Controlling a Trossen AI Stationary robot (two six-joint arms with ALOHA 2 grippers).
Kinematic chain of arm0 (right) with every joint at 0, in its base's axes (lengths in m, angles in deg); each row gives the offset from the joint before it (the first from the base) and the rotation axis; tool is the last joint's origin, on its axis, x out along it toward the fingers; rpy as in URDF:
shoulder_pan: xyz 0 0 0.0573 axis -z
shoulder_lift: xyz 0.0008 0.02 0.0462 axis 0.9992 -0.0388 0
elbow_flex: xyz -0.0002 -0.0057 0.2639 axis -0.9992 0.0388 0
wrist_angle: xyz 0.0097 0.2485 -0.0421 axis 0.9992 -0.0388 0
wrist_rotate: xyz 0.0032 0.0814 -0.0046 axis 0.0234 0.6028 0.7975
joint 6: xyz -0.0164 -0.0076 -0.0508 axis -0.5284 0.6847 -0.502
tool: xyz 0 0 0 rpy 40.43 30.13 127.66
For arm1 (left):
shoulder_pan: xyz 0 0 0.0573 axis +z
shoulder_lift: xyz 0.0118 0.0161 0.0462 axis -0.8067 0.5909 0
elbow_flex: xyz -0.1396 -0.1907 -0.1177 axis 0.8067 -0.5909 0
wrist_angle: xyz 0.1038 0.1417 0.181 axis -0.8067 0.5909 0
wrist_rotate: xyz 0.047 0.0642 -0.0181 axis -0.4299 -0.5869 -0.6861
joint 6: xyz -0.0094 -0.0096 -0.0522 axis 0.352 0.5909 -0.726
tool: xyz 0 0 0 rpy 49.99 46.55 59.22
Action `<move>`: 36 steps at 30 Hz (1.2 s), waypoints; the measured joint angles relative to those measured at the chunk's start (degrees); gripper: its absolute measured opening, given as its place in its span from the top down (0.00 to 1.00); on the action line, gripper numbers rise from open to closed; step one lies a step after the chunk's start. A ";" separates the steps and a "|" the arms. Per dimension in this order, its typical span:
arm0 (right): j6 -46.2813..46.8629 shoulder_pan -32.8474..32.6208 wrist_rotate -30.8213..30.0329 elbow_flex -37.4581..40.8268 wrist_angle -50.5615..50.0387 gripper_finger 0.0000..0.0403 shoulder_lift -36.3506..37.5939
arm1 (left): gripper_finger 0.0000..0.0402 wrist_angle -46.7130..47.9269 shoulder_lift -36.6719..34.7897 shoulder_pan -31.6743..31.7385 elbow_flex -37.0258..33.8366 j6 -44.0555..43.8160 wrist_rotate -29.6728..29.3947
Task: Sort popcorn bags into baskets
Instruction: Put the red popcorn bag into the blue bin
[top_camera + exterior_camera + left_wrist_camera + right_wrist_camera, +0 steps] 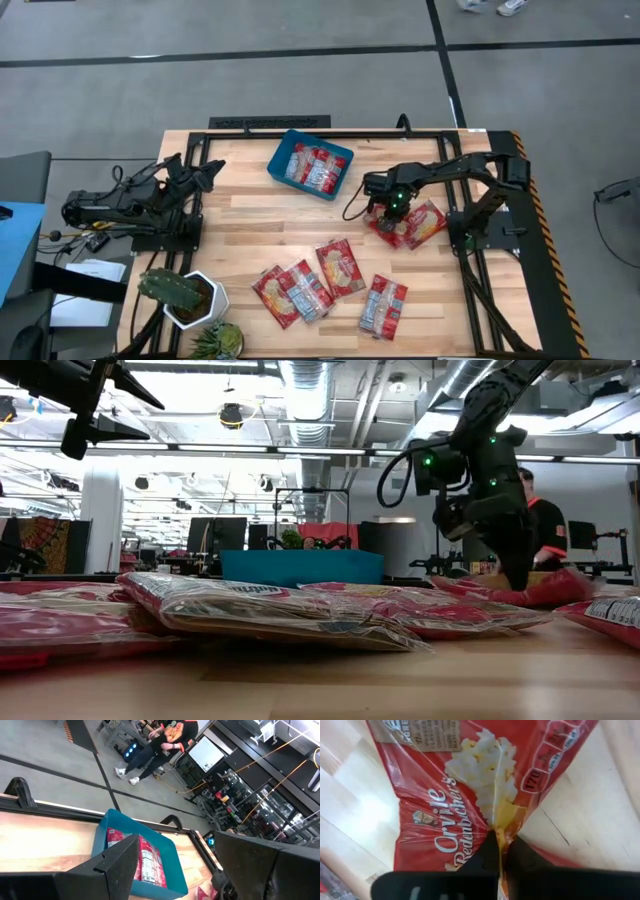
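My right gripper [385,208] is down on a red popcorn bag [418,222] on the table's right half and is shut on its wrapper. That bag lies next to or partly over a second bag [388,233]. Several more bags [320,285] lie flat near the table's near edge. The teal basket [283,152] stands at the far middle with a few bags [312,168] inside. My left gripper [207,172] waits open, above the table's left side, pointing at the basket [170,855]. My right gripper pinches a raised fold of the bag's film [496,822], near the yellow popcorn print in the middle of its face, between its two fingers [487,851]. The fingers come from above, pointing down. The film puckers toward the pinch. The bag [545,588] still lies on the table.
A white pot with a cactus [180,295] and a small spiky plant [218,340] stand at the near left corner. Bare wood [260,225] lies between the basket and the near bags. A person [540,520] works in the room beyond the table.
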 joint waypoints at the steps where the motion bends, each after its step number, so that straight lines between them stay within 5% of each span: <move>1: 0.84 -0.02 -0.04 0.06 0.00 0.95 0.68 | 0.38 0.00 0.00 0.01 0.01 0.00 -0.12; 13: 12.82 0.36 2.29 -8.86 -0.23 0.97 10.35 | 0.38 0.00 -0.01 0.00 0.00 0.00 -0.27; 18: 20.30 0.79 -0.20 -16.32 9.93 0.99 9.52 | 0.38 0.02 0.00 0.01 -0.01 0.00 -0.29; 24: 26.78 2.44 -5.44 -25.97 24.56 0.98 0.10 | 0.38 0.00 0.00 -0.01 0.01 0.00 -0.24; 36: 35.29 4.17 -14.42 -52.42 24.65 0.95 -25.84 | 0.38 -0.09 -0.02 0.01 -0.01 -0.15 0.30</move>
